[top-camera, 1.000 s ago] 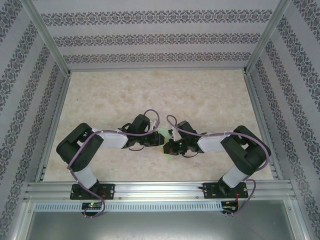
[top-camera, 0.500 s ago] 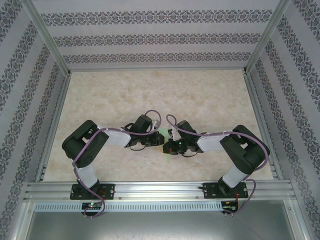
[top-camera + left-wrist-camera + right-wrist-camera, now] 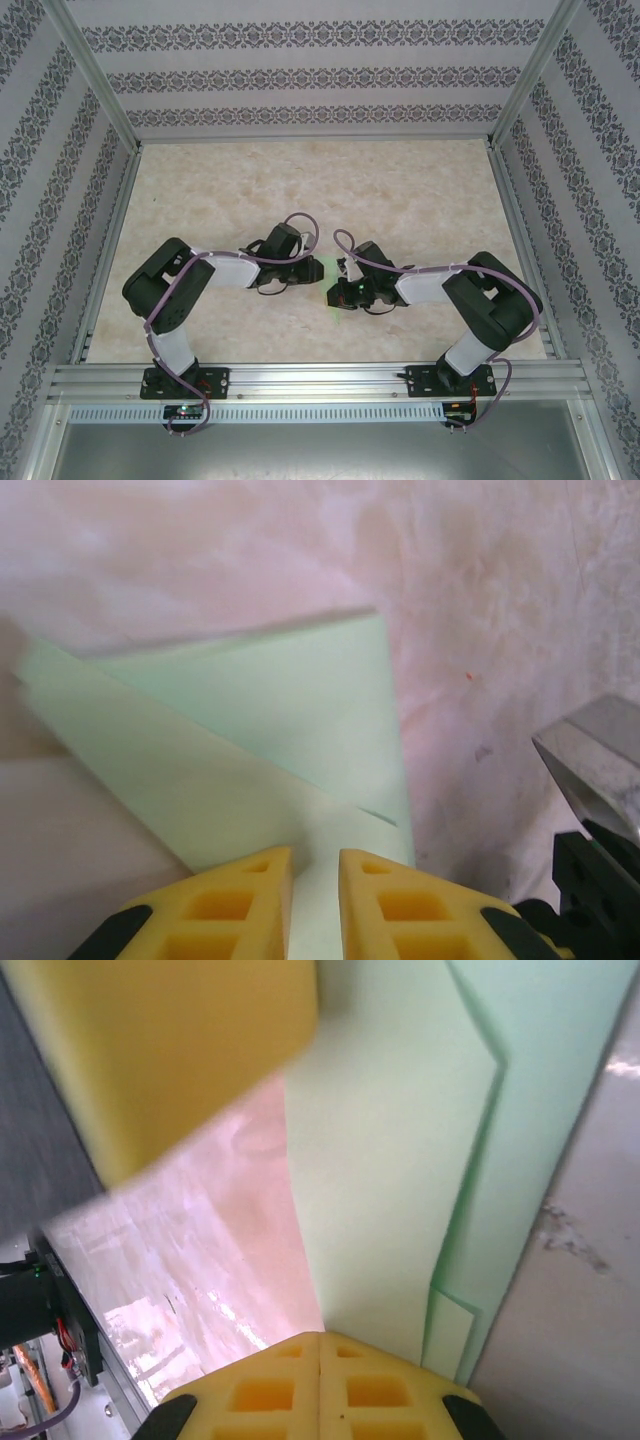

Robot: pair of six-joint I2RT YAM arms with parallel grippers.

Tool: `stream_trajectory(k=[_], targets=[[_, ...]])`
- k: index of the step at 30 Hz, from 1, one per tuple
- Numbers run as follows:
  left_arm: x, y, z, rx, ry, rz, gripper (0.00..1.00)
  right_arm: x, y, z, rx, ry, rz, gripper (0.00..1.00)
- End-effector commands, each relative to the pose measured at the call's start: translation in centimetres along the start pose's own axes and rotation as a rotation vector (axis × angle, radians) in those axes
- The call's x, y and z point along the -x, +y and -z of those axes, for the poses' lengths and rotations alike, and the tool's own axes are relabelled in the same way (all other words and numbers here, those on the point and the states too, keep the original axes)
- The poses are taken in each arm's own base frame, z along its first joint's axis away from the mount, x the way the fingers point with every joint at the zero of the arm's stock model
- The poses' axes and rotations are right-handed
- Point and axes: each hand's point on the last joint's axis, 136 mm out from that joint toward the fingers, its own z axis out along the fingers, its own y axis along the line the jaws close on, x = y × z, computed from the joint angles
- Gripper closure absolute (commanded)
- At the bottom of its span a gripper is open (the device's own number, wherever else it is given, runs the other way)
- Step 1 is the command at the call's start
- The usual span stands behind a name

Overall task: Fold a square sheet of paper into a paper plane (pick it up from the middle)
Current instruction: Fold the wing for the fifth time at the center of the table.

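bright, even light from above; wrist views blur up close, the paper [image 3: 250, 710] soft-edged, glare on the table [image 3: 215, 1300].

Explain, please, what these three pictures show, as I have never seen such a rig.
Two robot arms, the left arm and right arm, are bolted at a marbled table's near edge. One picture looks down from above; the other two come from cameras on the wrists. Between the arms is a partly folded green paper sheet. The left gripper has its yellow fingers nearly closed with the paper in the gap; whether it pinches, I cannot tell. The right gripper is shut, tips at the paper.
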Motion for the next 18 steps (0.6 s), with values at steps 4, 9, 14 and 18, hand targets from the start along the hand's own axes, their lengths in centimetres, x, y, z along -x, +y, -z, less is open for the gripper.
stream_trajectory(k=[4,9,14,18], targets=[[3.2,0.6,0.5,0.026,-0.052,-0.039,0.79,-3.1,-4.0,0.2,-0.137,0.071,-0.062,0.96],[4.2,1.0,0.3,0.036,-0.051,-0.041,0.79,-3.2,-3.9,0.2,-0.132,0.071,-0.063,0.96],[5.1,0.8,0.5,0.036,-0.062,-0.047,0.78,-3.1,-3.7,0.2,-0.126,0.074,-0.059,0.96],[6.0,0.2,1.5,0.034,-0.083,-0.062,0.77,-2.8,-3.6,0.1,-0.127,0.071,-0.058,0.95]])
